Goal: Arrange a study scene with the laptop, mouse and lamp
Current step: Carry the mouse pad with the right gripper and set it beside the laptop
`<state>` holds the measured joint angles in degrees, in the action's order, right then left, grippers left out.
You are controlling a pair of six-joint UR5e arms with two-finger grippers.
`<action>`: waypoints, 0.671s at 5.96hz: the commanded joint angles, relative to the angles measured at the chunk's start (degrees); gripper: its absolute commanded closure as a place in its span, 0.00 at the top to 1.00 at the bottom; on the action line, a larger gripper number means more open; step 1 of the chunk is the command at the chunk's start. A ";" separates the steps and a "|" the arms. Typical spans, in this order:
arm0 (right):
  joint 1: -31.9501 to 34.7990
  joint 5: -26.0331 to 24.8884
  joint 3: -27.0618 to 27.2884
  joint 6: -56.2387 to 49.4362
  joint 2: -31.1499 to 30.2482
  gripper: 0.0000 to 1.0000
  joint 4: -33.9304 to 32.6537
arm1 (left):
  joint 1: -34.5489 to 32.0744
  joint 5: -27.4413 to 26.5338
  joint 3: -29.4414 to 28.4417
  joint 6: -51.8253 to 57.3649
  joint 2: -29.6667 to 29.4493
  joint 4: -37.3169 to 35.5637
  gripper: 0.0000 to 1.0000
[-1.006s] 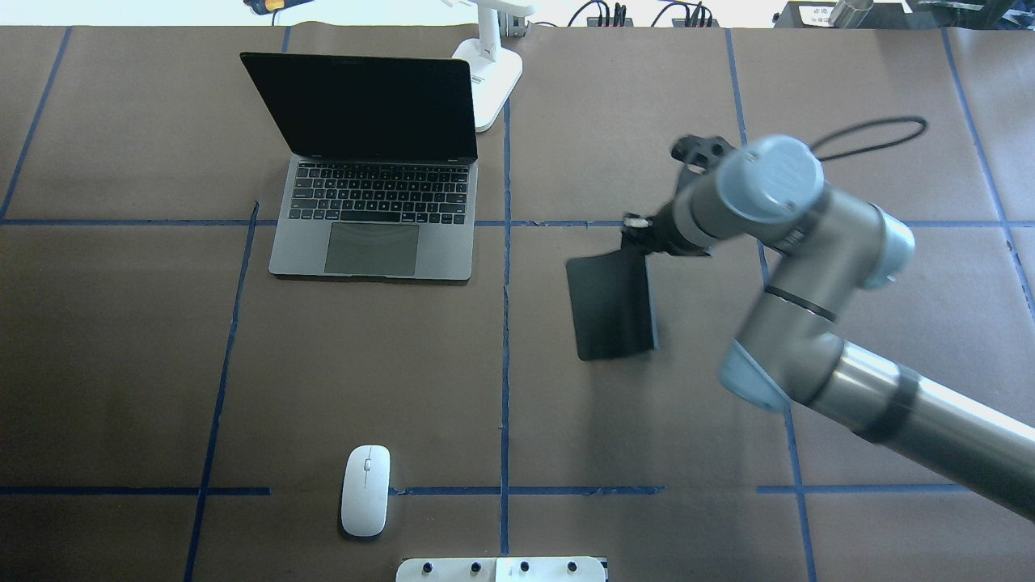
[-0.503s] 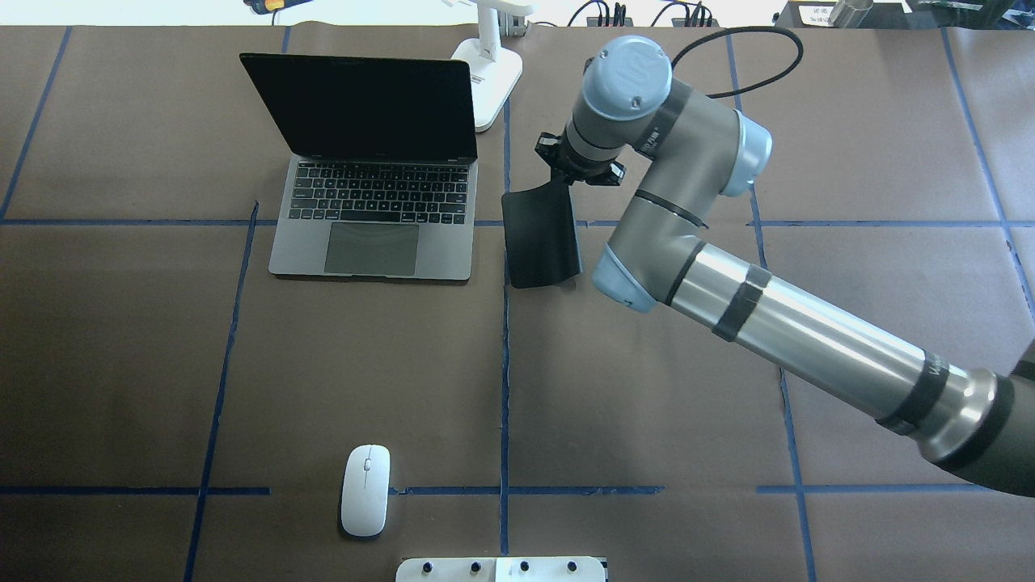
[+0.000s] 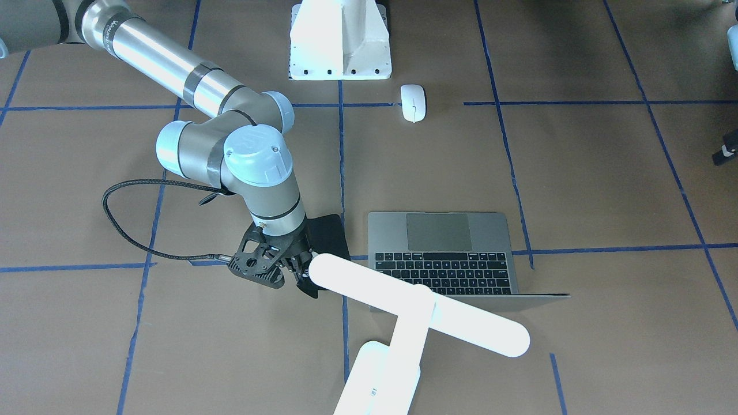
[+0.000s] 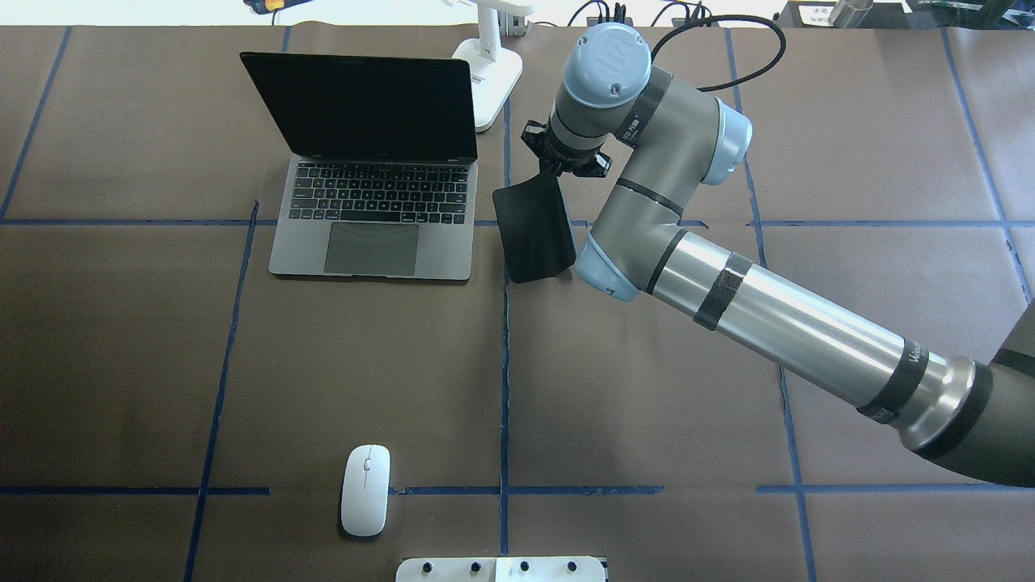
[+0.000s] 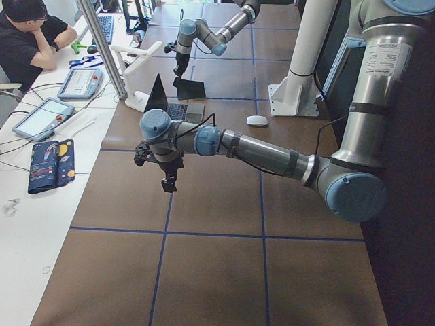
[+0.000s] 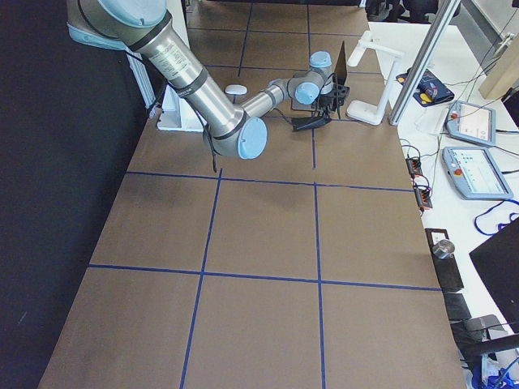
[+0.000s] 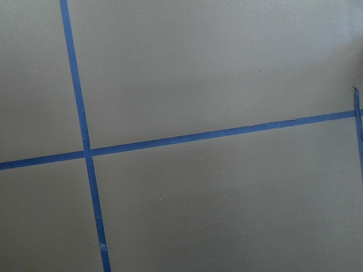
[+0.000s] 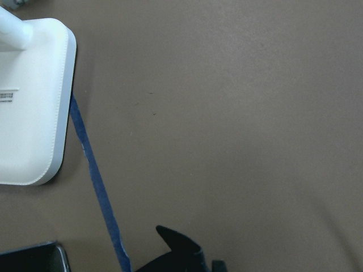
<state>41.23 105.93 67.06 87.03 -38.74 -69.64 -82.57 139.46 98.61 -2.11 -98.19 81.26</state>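
Observation:
The open grey laptop (image 4: 372, 242) stands at the table's far left-centre, also in the front view (image 3: 444, 230). The white lamp (image 4: 489, 81) stands behind its right corner; its bar head (image 3: 421, 302) shows in the front view and its base (image 8: 28, 113) in the right wrist view. The white mouse (image 4: 365, 490) lies near the front edge. My right gripper (image 4: 559, 167) is shut on the far edge of a thin black mat (image 4: 534, 234) and holds it tilted just right of the laptop. My left gripper (image 5: 166, 178) hangs over bare table; I cannot tell its state.
The white bolted pedestal (image 4: 501, 569) stands at the near edge, close to the mouse. A black cable (image 4: 728, 48) loops from my right wrist. Blue tape lines (image 7: 85, 153) cross the brown table. Operator gear lies past the far edge (image 5: 41, 115).
My right arm has swung left and away from me with the black mat, from the table's right-middle to beside the laptop's right edge. Laptop, mouse and lamp have not moved.

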 commanded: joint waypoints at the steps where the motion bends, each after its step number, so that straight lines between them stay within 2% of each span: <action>1: 0.34 0.50 0.44 -3.76 -0.72 1.00 -0.41 | 0.13 -0.06 0.18 -0.18 -0.51 1.44 1.00; 2: 1.38 1.63 0.44 -6.84 -1.25 1.00 -0.85 | 0.74 0.72 3.31 -0.27 -0.43 1.36 1.00; 3: 4.01 6.43 0.96 -10.52 -2.90 1.00 -1.46 | 5.18 4.90 4.91 -0.18 -0.60 1.88 1.00; 4: 6.90 10.74 5.40 -19.35 -6.31 1.00 -5.82 | 8.62 5.03 6.84 -1.14 -0.60 4.32 1.00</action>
<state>45.48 112.55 69.27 74.82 -42.28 -72.28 -77.31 143.42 103.58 -2.60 -98.74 83.80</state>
